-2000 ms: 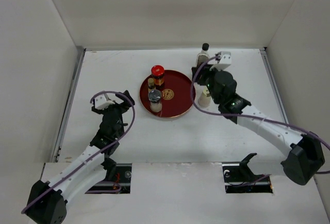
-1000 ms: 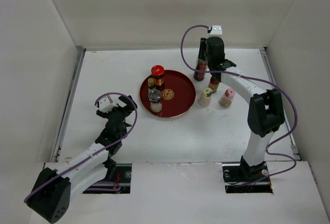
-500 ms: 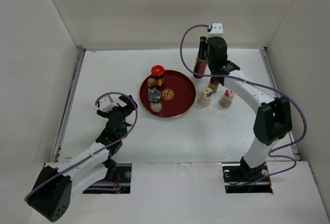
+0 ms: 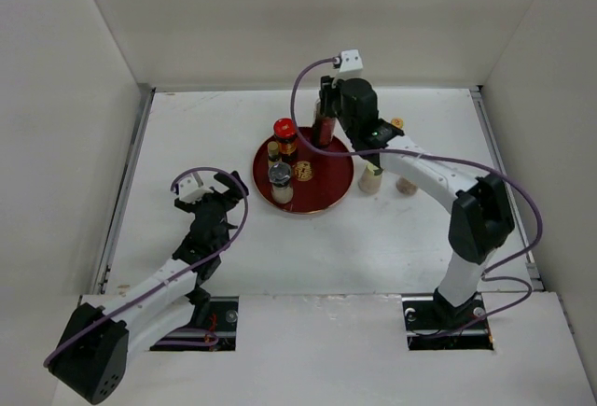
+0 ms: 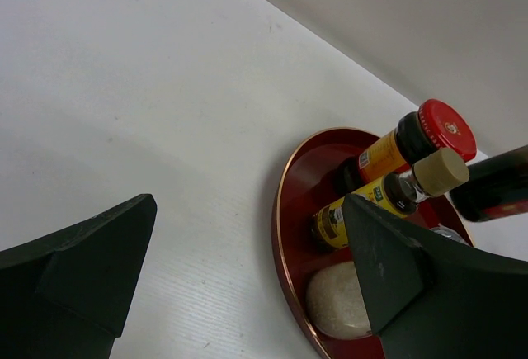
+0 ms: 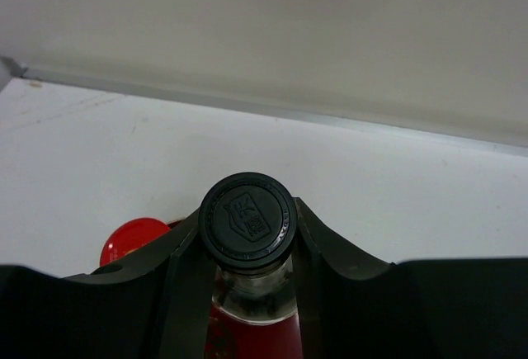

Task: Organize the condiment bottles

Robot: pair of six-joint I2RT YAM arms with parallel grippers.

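Top view. The right pincer is clamped on the tall bottle, which is held upright over the far rim of the tray. Whether its base touches the tray cannot be told. Three things are bunched on the tray's left half: the red-lidded bottle, the yellow bottle and the grey-lidded jar. On the desk right of the tray, the cream shaker is seen just beside the rim. The pink shaker is partly hidden by the arm, and the orange-capped bottle is set farther back. The left pincer is spread wide with nothing in it, left of the tray.

Left wrist. Bare desk is seen between the widely parted fingers. The red-lidded bottle and yellow bottle are seen side by side on the tray. The tall bottle is cut off at the right edge.

Right wrist. The tall bottle's black cap is gripped between both fingers. The red-lidded bottle is noted low left.
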